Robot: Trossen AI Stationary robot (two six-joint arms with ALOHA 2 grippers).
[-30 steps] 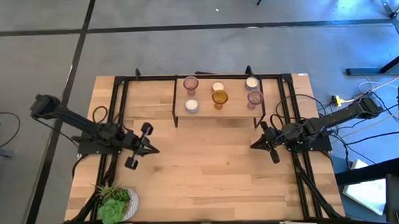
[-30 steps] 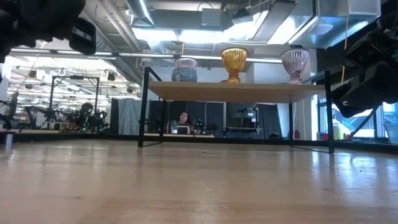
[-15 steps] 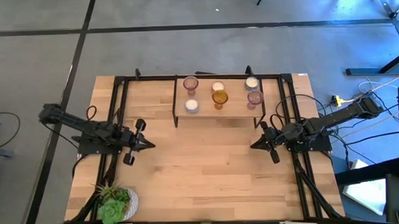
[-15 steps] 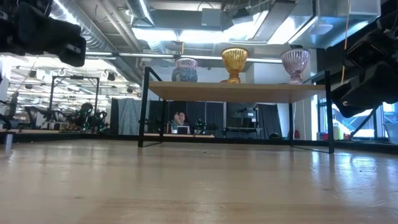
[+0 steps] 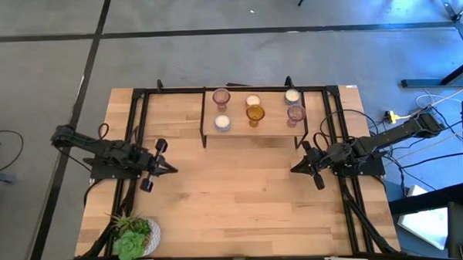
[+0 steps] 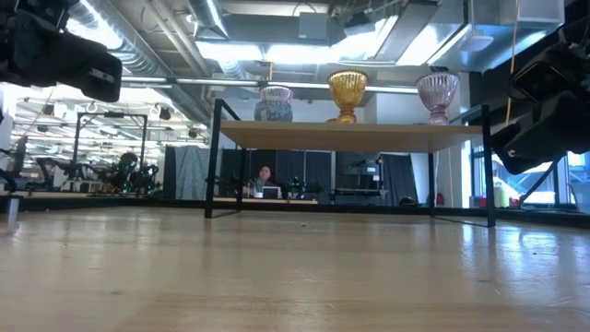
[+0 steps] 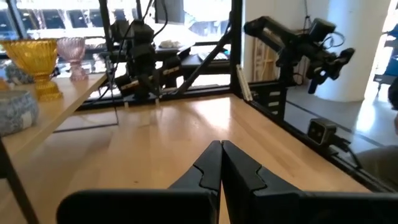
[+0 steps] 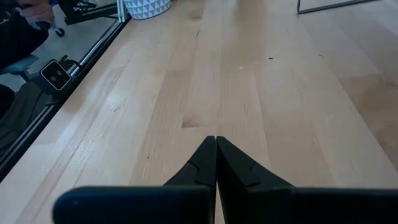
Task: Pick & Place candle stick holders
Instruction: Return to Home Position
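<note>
Six small glass candle stick holders stand on a raised wooden shelf (image 5: 274,131) at the table's far middle: two pinkish-purple (image 5: 221,96) (image 5: 295,113), three whitish-cream (image 5: 253,101) (image 5: 292,95) (image 5: 222,122), one amber (image 5: 254,114). The low view shows the amber one (image 6: 348,92) between two others on the shelf. My left gripper (image 5: 173,168) is shut and empty over the table's left side, well short of the shelf. My right gripper (image 5: 292,170) is shut and empty over the right side. Both grippers' shut fingertips show in the wrist views (image 7: 221,147) (image 8: 216,140).
A leafy green plant in a white pot (image 5: 132,236) stands at the near left corner. A black metal frame (image 5: 142,110) runs around the table's far and side edges. The shelf stands on thin black legs (image 6: 216,157). Bare wood lies between the two grippers.
My left arm has shifted only a little; its gripper has gone a little down, left and toward the far edge, staying shut. My right arm has kept still. The holders have not moved.
</note>
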